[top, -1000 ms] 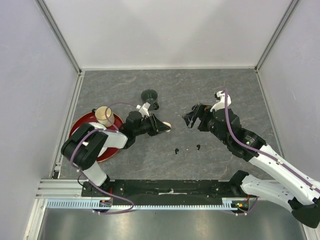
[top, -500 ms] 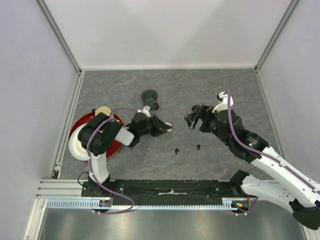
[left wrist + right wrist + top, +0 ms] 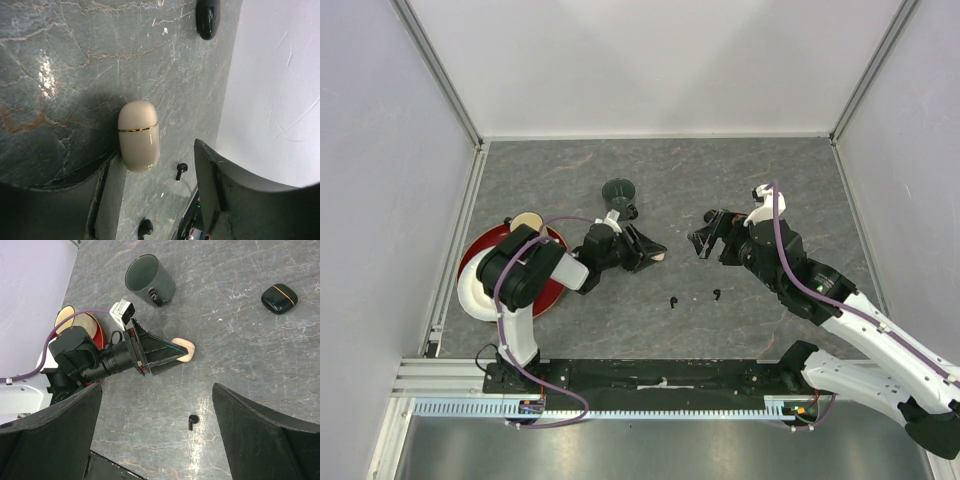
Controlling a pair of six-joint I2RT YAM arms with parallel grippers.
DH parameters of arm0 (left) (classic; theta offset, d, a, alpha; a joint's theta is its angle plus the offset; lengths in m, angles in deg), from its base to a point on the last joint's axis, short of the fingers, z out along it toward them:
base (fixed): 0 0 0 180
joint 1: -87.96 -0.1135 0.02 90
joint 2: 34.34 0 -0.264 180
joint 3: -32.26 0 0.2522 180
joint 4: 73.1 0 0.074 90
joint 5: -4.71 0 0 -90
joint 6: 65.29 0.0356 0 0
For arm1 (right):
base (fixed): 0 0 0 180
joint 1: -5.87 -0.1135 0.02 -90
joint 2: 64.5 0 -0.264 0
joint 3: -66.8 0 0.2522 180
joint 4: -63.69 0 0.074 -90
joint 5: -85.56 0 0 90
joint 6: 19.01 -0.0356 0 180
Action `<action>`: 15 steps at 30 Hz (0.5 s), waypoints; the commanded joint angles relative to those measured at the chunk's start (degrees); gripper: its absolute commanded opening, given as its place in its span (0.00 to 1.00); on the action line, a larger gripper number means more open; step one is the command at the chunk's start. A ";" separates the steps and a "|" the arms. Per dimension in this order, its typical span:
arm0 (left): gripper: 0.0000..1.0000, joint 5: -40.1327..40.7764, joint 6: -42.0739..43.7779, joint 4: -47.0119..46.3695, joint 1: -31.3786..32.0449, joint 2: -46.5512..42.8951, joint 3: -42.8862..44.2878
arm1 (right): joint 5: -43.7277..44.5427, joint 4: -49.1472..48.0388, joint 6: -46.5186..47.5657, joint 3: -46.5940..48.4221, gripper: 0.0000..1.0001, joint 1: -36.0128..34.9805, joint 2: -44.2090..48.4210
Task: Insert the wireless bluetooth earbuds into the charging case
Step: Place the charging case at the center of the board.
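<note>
Left claw (image 3: 155, 152) astride cream charging case (image 3: 139, 136), black earbuds (image 3: 181, 170) just beyond.

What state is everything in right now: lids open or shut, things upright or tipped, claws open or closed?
cream charging case: lid shut, lying on the table
black charging case: lid shut, lying on the table
black earbuds: loose on the table, outside both cases
dark green mug: upright
left gripper: open, fingers either side of the cream case
right gripper: open, holding nothing
</note>
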 commanded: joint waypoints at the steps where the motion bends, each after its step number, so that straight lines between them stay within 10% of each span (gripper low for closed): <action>1: 0.64 1.23 1.29 2.60 -0.04 -0.94 -0.26 | 1.31 -0.35 0.66 0.24 0.98 0.17 0.50; 15: 0.87 3.51 13.67 14.01 -0.04 -12.36 -4.83 | 3.59 1.23 -2.94 0.59 0.98 0.35 -0.91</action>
